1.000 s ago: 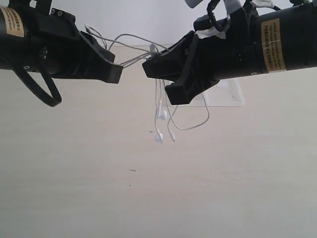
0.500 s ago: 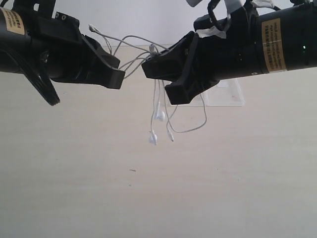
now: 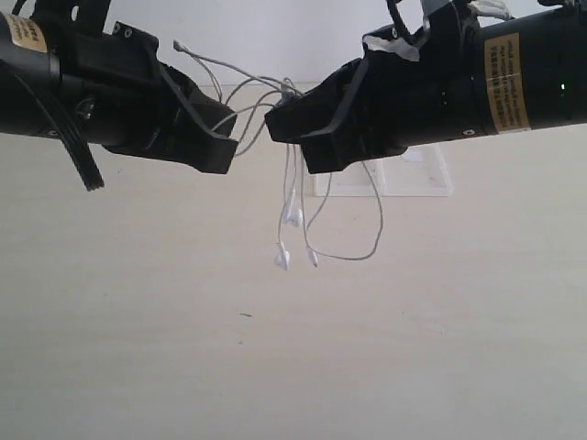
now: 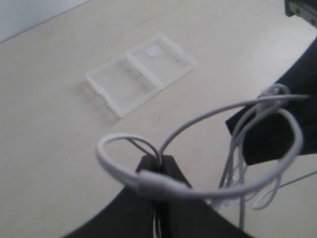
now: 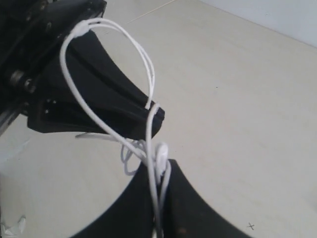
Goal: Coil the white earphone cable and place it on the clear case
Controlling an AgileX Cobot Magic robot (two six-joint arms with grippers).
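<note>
The left tool (image 3: 216,152) and the right tool (image 3: 286,125) are both pinching the white earphone cable (image 3: 381,218) in the air above the tabletop (image 3: 275,367). Each has its jaws drawn in narrow on the wire. Short arcs of cable are bridging the small gap between the two tips, so the gathered part is running roughly level from one tool to the other. The earbuds (image 3: 293,217) and one long slack loop are hanging straight down beneath the right tool, apparently clear of the tabletop. The clear case (image 3: 426,174) is lying open and flat on the tabletop, its two halves side by side. In the exterior view it is sitting beyond and below the right tool, partly hidden by that arm and apart from the cable. The right arm is therefore looking like the nearer one for the set-down. The dangling loop is probably needing to be gathered in before the bundle goes down toward the case.
</note>
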